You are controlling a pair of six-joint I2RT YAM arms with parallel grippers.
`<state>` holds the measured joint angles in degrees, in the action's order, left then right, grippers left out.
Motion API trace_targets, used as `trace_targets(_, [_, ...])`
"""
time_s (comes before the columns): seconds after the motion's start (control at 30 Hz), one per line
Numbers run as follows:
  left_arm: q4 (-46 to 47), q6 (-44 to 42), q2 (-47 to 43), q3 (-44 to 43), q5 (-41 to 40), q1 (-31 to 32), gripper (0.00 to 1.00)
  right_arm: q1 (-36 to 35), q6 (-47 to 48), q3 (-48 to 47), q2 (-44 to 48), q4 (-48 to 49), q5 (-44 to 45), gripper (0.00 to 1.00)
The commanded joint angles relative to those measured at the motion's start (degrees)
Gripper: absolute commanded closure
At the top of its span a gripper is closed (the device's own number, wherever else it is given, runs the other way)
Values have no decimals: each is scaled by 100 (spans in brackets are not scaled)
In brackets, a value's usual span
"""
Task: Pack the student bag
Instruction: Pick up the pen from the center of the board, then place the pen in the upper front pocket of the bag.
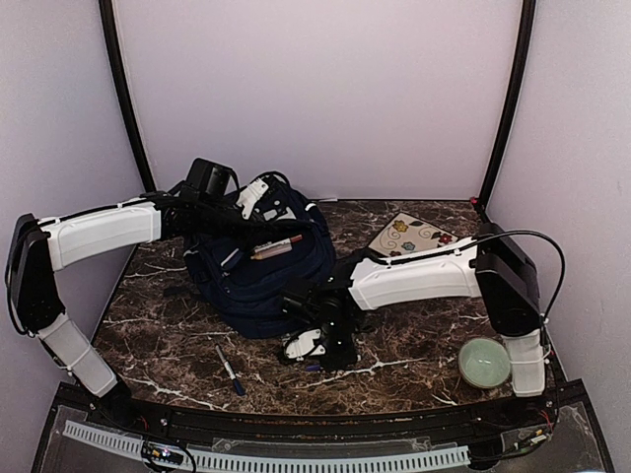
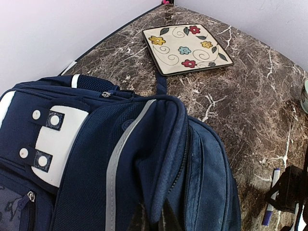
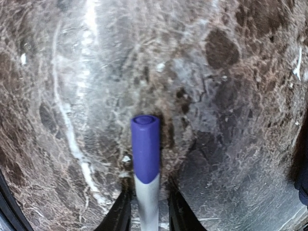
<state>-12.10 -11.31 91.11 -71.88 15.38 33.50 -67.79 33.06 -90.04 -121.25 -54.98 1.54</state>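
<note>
"On the dark marbled table (image 1: pixel 177 335), where does the student bag (image 1: pixel 246 286) lie?" the clerk asks.

"Left of centre, lying flat, with its top end toward the back wall. A white patch (image 2: pixel 57 144) near the top carries two navy tabs with white snaps. Several markers lie inside the bag's open compartment."

"State of the left gripper (image 2: pixel 154 219)?"

"Closed tight on a fold of navy fabric at the bag's top edge. The fold runs down between the two dark fingers."

"And the right gripper (image 3: pixel 147 214)?"

"Low over the table, just in front of the bag. Its jaws stand partly apart astride a white marker with a purple cap (image 3: pixel 145 144). A narrow gap shows on each side of the barrel, so I record no grip."

"Any writing?"

"Print on the marker barrel is too blurred to read."

"Other items?"

"A square plate with painted flowers (image 2: pixel 187 48) sits at the back right. A pale green bowl (image 1: pixel 484 362) is at the near right, and a dark pen (image 1: pixel 229 371) lies near the front edge."
</note>
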Motion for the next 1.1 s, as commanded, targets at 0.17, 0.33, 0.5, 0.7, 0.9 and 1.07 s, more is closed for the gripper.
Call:
trace_targets(0.17, [382,68,-37,-181,299,52,100,-68,-177,74,-48,-405,174,84])
trace_targets(0.33, [383,68,-66,-184,297,52,100,-52,-77,-62,49,-379,393,90])
trace_targets(0.5, [411,77,-36,-173,259,52,100,117,123,-528,167,-197,833,93])
trace_targets(0.7, [375,87,-49,-198,295,52,100,451,546,-1255,295,199,1312,94])
trace_targets(0.9, [388,94,-117,-190,300,58,100,661,1312,-1414,499,1706,1671,93])
trace_targets(1.07, [377,50,-171,-171,203,56,100,662,2143,-1434,394,2828,2092,93])
